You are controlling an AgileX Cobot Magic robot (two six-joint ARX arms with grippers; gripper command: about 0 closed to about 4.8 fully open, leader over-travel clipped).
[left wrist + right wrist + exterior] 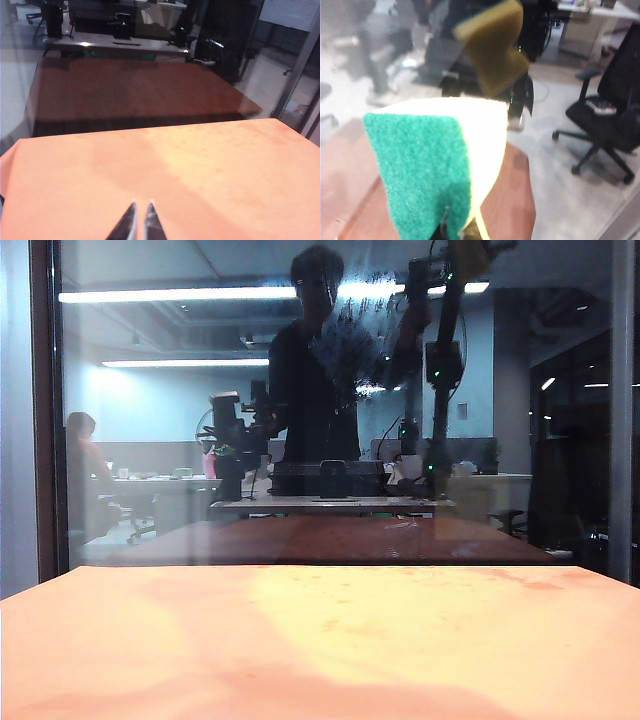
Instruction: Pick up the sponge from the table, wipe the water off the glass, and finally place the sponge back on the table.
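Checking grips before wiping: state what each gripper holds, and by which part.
Right gripper: shut on the sponge, pinched at one end. Left gripper: shut, empty, over the table.

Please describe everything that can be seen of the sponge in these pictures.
The sponge is a block of pale yellow foam with a green scouring layer on one face. The right gripper is shut on its lower edge and holds it up in the air, off the table, facing the glass. A dimmer mirrored image of it shows in the pane. The right wrist view is blurred, so finer details cannot be told.

Dim office: ceiling strip lights (180, 294), pale desks (150, 483), black swivel chair (607, 125)
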